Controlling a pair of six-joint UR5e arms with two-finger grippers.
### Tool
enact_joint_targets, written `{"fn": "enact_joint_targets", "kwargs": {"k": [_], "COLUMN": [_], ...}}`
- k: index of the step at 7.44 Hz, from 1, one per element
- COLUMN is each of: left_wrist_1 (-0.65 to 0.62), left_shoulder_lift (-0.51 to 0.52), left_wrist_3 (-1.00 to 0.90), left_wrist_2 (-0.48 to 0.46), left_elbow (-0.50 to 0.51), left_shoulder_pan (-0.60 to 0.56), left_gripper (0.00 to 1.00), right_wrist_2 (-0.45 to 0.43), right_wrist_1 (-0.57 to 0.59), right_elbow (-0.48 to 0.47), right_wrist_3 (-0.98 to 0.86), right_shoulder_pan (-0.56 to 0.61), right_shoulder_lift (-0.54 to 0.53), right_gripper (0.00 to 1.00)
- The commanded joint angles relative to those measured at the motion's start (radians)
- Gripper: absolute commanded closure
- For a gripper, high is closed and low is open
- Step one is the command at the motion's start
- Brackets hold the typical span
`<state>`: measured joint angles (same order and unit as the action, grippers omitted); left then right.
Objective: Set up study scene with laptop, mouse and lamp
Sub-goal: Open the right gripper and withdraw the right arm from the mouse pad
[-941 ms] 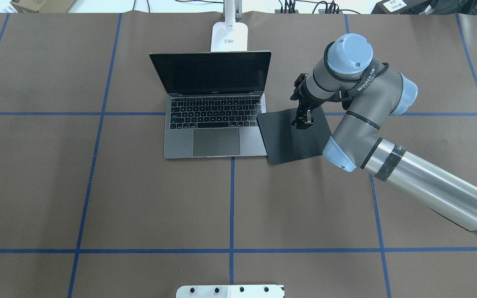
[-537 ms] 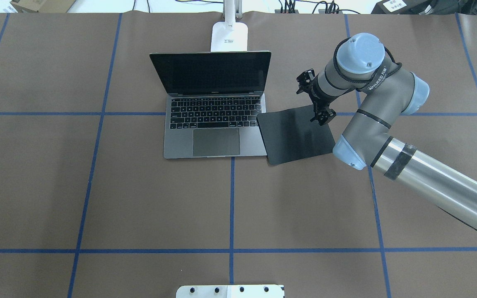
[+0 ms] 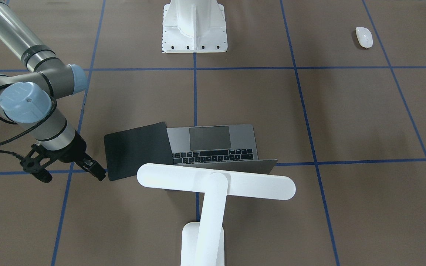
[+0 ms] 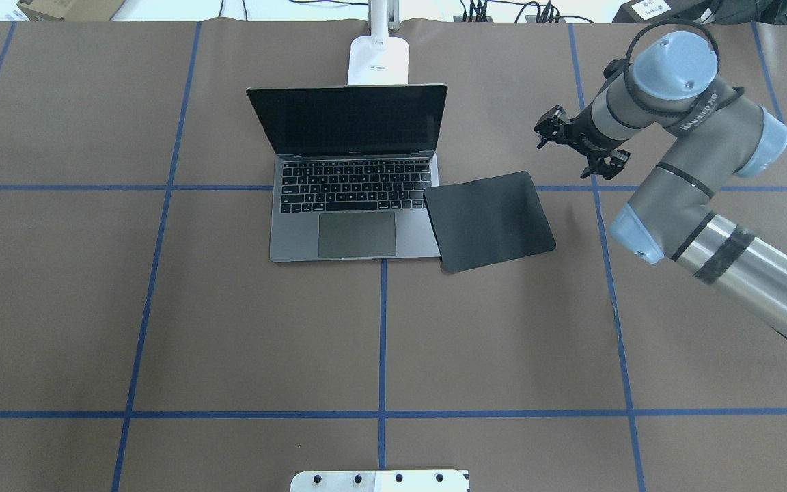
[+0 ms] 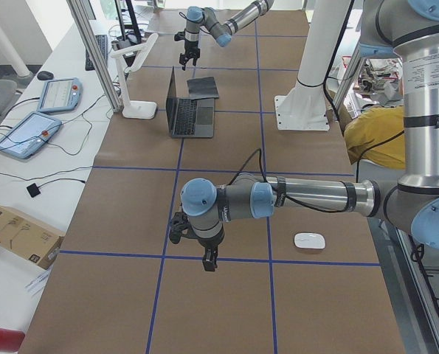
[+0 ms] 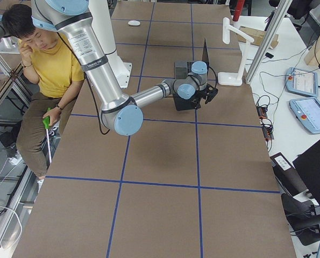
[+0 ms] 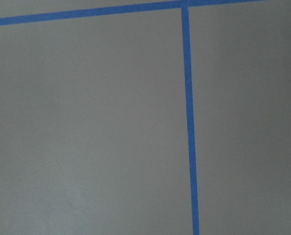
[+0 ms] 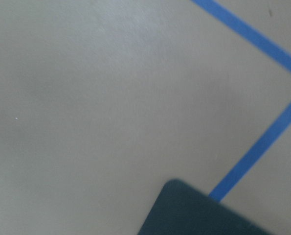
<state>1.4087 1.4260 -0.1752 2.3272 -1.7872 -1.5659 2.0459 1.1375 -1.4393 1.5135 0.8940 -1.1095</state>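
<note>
I have the slim grey metal laptop (image 4: 354, 205) open at mid-table, screen dark, keyboard towards the robot. The white desk lamp with the flat light bar (image 3: 216, 183) stands just behind its lid, the bar stretched across above the lid's top edge. The small white oval mouse (image 3: 364, 37) lies well apart from both, on the robot's left side, towards the robot's edge of the table. A thin black square mat (image 4: 490, 220) laps slightly over the laptop's right edge. The right gripper (image 4: 609, 166) hangs empty just beyond the mat's far right corner; its jaws are wide open. The left gripper (image 5: 208, 262) hovers over the brown table (image 4: 229, 328) near the mouse, its jaws wide open too.
</note>
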Motion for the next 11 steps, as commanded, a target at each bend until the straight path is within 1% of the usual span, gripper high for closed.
{"fn": "enact_joint_targets", "kwargs": {"k": [1, 2, 3, 4, 5, 6, 7, 8, 9, 10, 11], "left_wrist_1": [0.027, 0.101, 0.114, 0.114, 0.114, 0.118, 0.116, 0.115, 0.116, 0.186, 0.25], "left_shoulder_lift": [0.007, 0.007, 0.001, -0.001, -0.006, -0.015, -0.039, -0.039, -0.053, -0.132, -0.2], "left_wrist_3": [-0.003, 0.002, -0.01, -0.01, -0.01, -0.01, -0.006, -0.003, -0.009, -0.009, -0.003], "left_wrist_2": [0.003, 0.006, 0.006, 0.007, 0.021, 0.061, 0.131, 0.192, 0.219, 0.207, 0.14], "left_elbow": [-0.064, -0.064, -0.066, -0.066, -0.066, -0.084, -0.105, -0.107, -0.106, -0.101, -0.104], "left_shoulder_pan": [0.003, 0.004, 0.004, 0.006, 0.006, 0.007, 0.007, 0.01, 0.015, 0.023, 0.044], "left_gripper": [0.0, 0.0, 0.0, 0.0, 0.0, 0.0, 0.0, 0.0, 0.0, 0.0, 0.0], "right_wrist_2": [0.06, 0.094, 0.134, 0.186, 0.233, 0.259, 0.273, 0.287, 0.272, 0.258, 0.258], "right_wrist_1": [0.001, 0.002, 0.002, 0.004, 0.013, 0.036, 0.091, 0.24, 0.383, 0.428, 0.433], "right_elbow": [-0.055, -0.056, -0.055, -0.055, -0.058, -0.059, -0.064, -0.137, -0.247, -0.274, -0.276], "right_wrist_3": [-0.347, -0.559, -0.763, -0.92, -1.031, -1.159, -1.296, -1.353, -1.407, -1.502, -1.512], "right_shoulder_pan": [0.11, 0.176, 0.247, 0.326, 0.415, 0.474, 0.53, 0.568, 0.597, 0.623, 0.628], "right_shoulder_lift": [-0.137, -0.2, -0.263, -0.317, -0.361, -0.401, -0.421, -0.429, -0.456, -0.478, -0.498], "right_gripper": [0.0, 0.0, 0.0, 0.0, 0.0, 0.0, 0.0, 0.0, 0.0, 0.0, 0.0]}}
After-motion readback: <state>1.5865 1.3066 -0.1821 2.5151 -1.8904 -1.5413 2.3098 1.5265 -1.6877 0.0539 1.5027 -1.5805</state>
